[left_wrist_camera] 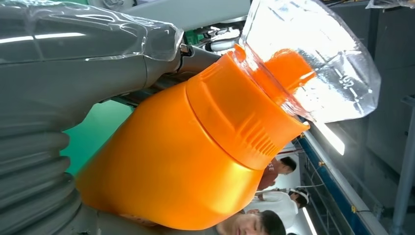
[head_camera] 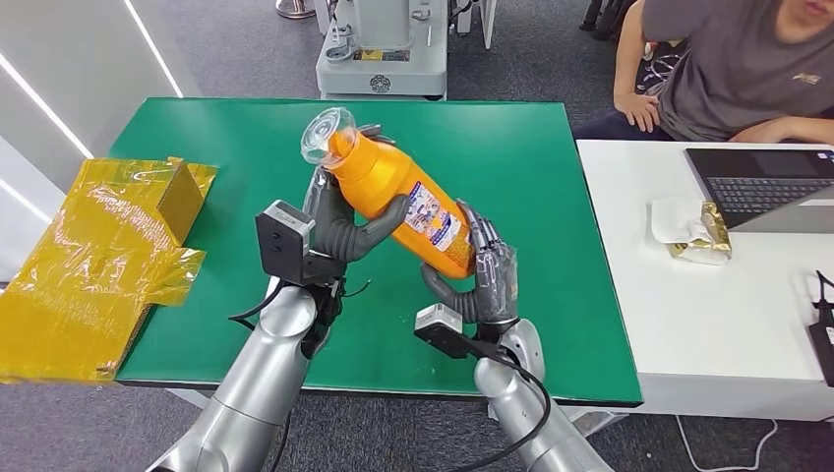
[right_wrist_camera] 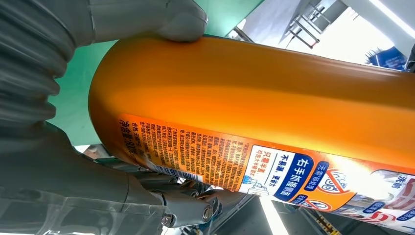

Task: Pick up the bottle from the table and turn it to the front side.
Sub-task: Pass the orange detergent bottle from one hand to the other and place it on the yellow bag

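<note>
I see bottle (head_camera: 401,202) lifted clear above green desk (head_camera: 551,177), held by both hands. Left hand (head_camera: 339,221) grips neck end, just below clear cap (head_camera: 327,136); right hand (head_camera: 487,270) cups base end. Long axis tilted, cap toward 10 o'clock, base toward 4 o'clock. Small-print label panel (right_wrist_camera: 205,156) faces right wrist camera. My judgement: next move is roll about that long axis, one hand steadying while other regrips; slip risk at handover.
</note>
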{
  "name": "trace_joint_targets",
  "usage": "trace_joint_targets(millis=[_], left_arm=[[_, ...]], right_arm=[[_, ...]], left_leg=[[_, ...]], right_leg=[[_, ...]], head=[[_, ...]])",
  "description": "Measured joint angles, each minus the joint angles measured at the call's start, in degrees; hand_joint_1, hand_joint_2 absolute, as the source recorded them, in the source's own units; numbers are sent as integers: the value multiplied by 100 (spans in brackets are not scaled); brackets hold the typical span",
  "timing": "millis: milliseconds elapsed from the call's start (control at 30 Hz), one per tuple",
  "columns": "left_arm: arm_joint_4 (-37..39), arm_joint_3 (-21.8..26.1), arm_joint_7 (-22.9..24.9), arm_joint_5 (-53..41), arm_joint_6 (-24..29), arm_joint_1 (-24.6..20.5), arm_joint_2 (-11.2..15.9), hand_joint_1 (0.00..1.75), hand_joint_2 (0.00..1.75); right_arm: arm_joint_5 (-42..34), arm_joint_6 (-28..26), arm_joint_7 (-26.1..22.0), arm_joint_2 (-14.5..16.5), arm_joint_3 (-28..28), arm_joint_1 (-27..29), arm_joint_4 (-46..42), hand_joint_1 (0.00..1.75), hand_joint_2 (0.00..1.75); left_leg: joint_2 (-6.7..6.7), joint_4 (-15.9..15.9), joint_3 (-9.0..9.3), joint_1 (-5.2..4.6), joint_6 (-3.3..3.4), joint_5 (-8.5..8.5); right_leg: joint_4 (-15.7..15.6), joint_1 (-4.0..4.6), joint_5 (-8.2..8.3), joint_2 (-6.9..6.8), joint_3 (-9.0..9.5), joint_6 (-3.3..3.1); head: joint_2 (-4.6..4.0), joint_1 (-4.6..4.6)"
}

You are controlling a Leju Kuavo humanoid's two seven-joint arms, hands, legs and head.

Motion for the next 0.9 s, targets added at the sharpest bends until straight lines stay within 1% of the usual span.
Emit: trace_joint_targets(millis=[67,100,133,400,500,667,900], left_arm=[[1,0,-1,3,-4,1,8,175,175],[1,0,-1,2,-4,3,11,175,175],[1,0,-1,-2,-4,5,14,175,175],[2,0,27,-26,14,58,51,175,175],[1,1,32,-53,69,62,61,175,175],[-1,47,72,-75,190,132,123,175,175],[-8,122,63,-85,249,297,215,175,175]], right_arm=[[84,0,1,0,-37,17,-24,72,175],[136,0,2,0,-67,31,-42,31,175],[195,0,-2,0,-104,51,-67,0,175],[373,-1,-22,4,-325,230,-310,0,175],[322,0,-22,8,-365,437,-623,0,175],[114,-1,-30,27,-342,1053,-1726,0,175],[-34,0,-61,26,80,2066,-3603,0,175]], left_leg=[[0,0,0,0,0,0],[0,0,0,0,0,0],[-1,0,-1,0,0,0],[-1,0,-1,0,0,0],[-2,-1,-2,0,0,0],[-3,-2,-2,0,0,-1],[-4,-8,-2,1,-7,-6]], right_leg=[[0,0,0,0,0,0],[0,0,0,-1,0,0],[0,0,0,-1,0,0],[0,0,0,-2,0,0],[0,0,0,-3,0,0],[0,0,-4,-4,0,-1],[0,1,-14,-6,0,-8]], head=[[0,0],[0,0],[0,1],[0,1],[0,1],[0,1],[0,1]])
